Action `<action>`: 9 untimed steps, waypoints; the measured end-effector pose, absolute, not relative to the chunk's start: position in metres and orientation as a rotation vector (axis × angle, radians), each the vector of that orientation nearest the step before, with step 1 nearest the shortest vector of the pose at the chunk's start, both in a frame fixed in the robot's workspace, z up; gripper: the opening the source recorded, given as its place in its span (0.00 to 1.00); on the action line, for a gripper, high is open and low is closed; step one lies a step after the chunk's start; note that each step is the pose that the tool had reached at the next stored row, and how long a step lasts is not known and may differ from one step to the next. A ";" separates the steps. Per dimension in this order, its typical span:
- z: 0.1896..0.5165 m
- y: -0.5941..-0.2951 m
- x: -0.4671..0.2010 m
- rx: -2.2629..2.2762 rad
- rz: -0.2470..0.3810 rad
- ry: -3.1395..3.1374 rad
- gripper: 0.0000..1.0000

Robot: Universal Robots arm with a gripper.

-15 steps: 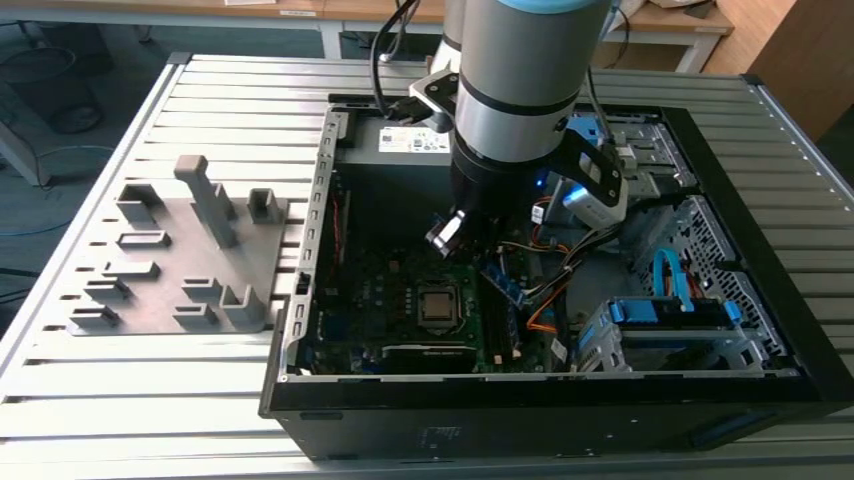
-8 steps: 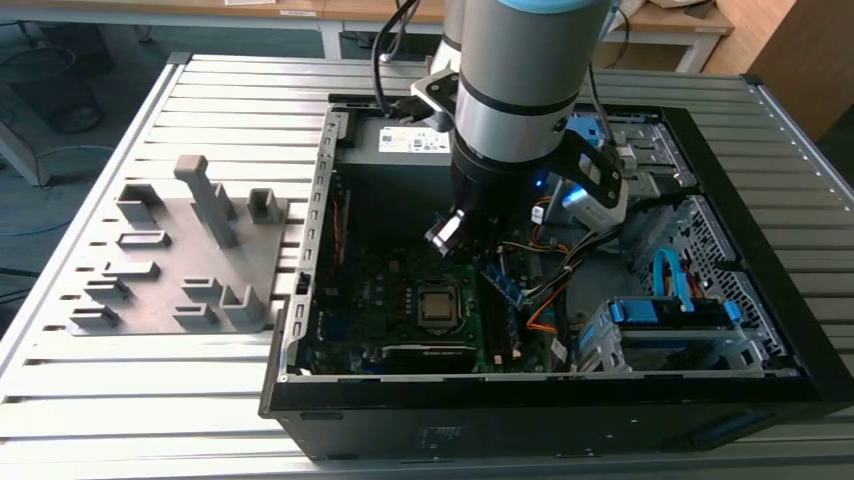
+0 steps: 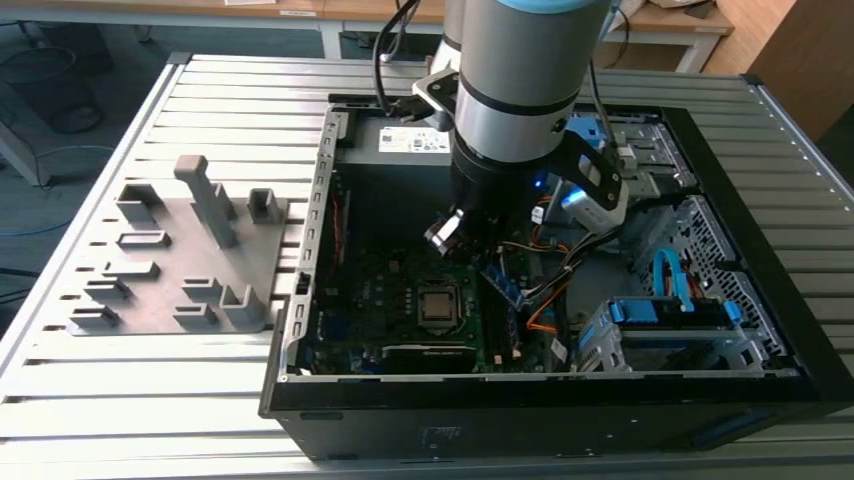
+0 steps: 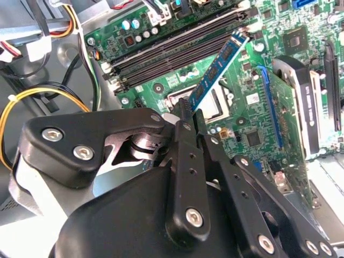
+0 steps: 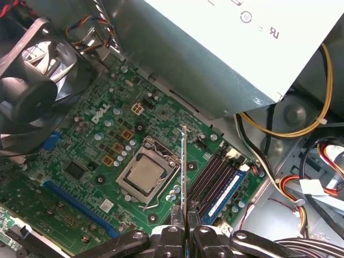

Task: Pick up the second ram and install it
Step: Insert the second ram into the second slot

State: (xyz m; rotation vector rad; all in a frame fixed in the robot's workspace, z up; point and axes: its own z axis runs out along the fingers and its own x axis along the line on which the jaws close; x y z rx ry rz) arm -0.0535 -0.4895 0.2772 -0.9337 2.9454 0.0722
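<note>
The surface point(image 3: 160, 130) is ribbed pale metal with a dull sheen. The fixture block point(image 3: 174, 280) looks like matt grey plastic. The computer case point(image 3: 534, 415) is black painted sheet metal, satin outside and bare grey steel inside. The arm point(image 3: 514, 80) wears a smooth silvery shell. The gripper point(image 4: 190, 110) is matt black, plastic or coated metal I cannot tell, studded with bright steel screws. The second ram point(image 4: 217, 67) is glossy blue-green board carrying matt black chips. The motherboard point(image 5: 88, 153) shines lacquered green, and the processor lid point(image 5: 144, 173) is brushed metal.
</note>
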 end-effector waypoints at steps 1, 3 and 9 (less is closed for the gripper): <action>0.277 -0.490 -0.054 -0.930 0.072 2.946 0.14; 0.277 -0.489 -0.054 -0.923 0.072 2.949 0.14; 0.277 -0.489 -0.054 -0.900 0.071 2.955 0.14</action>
